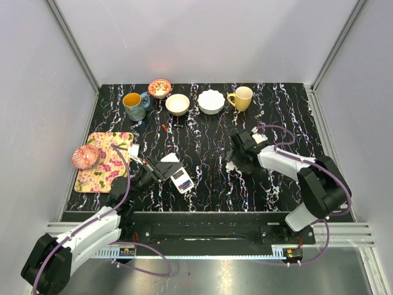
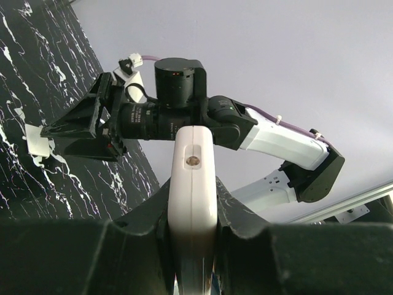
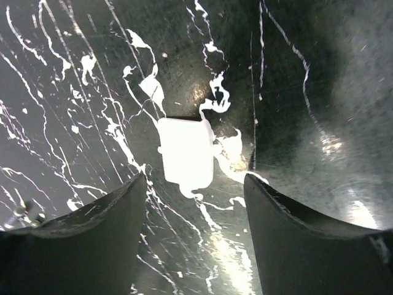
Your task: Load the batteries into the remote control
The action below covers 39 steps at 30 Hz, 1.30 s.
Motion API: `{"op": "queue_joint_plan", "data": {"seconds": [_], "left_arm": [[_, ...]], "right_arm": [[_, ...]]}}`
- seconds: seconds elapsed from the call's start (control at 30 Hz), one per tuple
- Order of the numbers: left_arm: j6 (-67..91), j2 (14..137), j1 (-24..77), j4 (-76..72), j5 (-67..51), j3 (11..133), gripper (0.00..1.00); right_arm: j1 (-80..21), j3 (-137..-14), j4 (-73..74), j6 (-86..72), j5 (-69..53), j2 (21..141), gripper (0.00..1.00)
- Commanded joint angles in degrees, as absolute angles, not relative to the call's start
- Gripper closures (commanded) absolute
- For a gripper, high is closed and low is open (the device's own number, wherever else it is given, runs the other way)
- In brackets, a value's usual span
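Top external: marbled table (image 1: pixel 209 142) (grey walls (image 1: pixel 202 37))

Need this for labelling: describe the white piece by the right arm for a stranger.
On the black marbled table, find the right arm's open gripper right of centre. The small white piece lies flat just beneath it. It is the only flat rectangle on that side.

**White piece lies off parted fingertips**

A small white rectangular piece (image 3: pixel 186 152) lies flat on the black, white-veined table (image 3: pixel 80 92). Just below the piece, the right gripper (image 3: pixel 194 184) has its two dark fingers (image 3: pixel 104 233) spread either side, gripping nothing.
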State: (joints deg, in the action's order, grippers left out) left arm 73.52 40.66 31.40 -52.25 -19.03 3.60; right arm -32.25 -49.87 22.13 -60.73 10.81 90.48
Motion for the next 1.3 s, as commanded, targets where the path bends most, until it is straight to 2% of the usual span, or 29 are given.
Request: {"op": "queue_joint_plan", "data": {"seconds": [0.0,0.13,0.27,0.37,0.6,0.83,1.27], "left_arm": [[73.21,40.08,31.11,-54.93,-17.93,3.08,1.00],[72.86,40.34,31.20,-55.28,-18.02,2.81,1.00],[72.68,40.60,31.20,-55.90,-17.67,1.93,1.00],[72.95,40.96,31.20,-56.08,-18.37,2.11,1.00],[72.95,39.91,31.20,-54.50,-21.18,3.08,1.00],[73.04,38.85,31.20,-54.32,-21.71,2.20,1.00],[73.30,39.29,31.29,-55.11,-22.06,1.76,1.00]], "right_arm": [[-32.52,-52.91,24.96,-44.59,14.42,84.30,0.29],[-32.61,-56.93,24.52,-23.95,6.97,84.19,0.29],[-32.61,-60.82,27.77,-4.19,4.66,86.65,0.30],[-32.61,-60.12,26.12,4.63,0.80,88.42,0.30],[-32.61,-60.12,25.84,9.58,-0.26,95.08,0.28],[-32.61,-56.34,21.72,10.72,-0.27,95.80,0.21],[-32.52,-58.62,21.45,12.39,-2.64,101.68,0.26]]}}
